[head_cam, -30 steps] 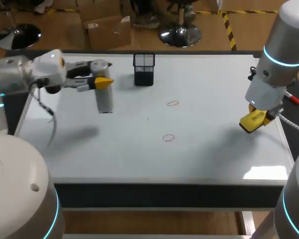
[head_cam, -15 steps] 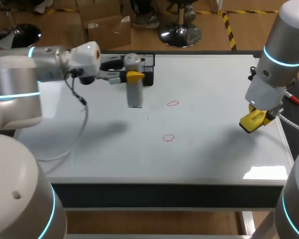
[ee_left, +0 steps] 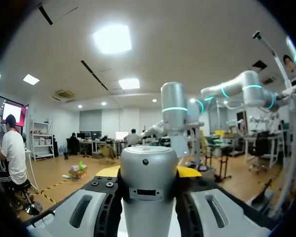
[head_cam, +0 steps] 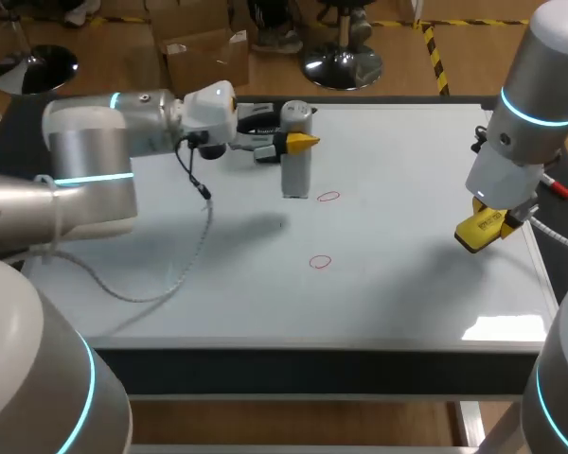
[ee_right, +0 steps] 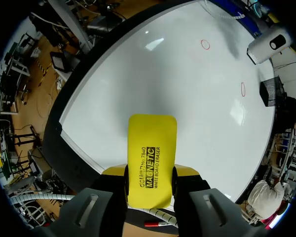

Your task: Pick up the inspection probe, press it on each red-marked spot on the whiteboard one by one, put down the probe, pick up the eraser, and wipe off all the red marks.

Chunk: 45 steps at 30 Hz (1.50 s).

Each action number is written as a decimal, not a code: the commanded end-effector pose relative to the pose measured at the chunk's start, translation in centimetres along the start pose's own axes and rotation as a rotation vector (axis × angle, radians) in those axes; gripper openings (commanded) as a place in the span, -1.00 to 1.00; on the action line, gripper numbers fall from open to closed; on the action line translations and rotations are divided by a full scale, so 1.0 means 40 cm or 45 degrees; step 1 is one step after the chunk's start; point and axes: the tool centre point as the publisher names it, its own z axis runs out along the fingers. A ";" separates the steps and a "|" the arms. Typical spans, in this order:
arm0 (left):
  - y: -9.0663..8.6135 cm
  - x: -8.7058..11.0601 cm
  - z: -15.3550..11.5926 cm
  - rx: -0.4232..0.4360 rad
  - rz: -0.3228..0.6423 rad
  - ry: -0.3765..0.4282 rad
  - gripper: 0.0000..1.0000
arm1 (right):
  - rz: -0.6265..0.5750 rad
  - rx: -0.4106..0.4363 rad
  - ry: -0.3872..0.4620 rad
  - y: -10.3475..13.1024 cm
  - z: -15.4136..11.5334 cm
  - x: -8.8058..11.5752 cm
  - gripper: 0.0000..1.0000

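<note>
The left claw is pinching the probe upright by the worktop's far edge, so it should be lining the tip over the nearby red ring, then pressing gently.

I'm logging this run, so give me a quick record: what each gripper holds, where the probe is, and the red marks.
left gripper: shut on probe, upright
right gripper: shut on eraser
probe position: beside the far mark, not on it
near mark: clear of both arms
whiteboard: two red marks, neither wiped
</note>
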 end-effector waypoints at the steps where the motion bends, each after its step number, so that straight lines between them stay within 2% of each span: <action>1: 0.035 -0.025 0.047 0.031 0.006 0.000 -1.00 | -0.002 0.002 0.003 -0.002 -0.001 -0.001 -1.00; 28: 0.149 -0.127 0.118 0.063 -0.063 0.128 -1.00 | -0.002 0.002 0.003 -0.002 -0.001 -0.001 -1.00; 45: 0.171 -0.141 0.124 0.071 -0.079 0.140 -1.00 | -0.002 0.002 0.003 -0.002 -0.001 -0.001 -1.00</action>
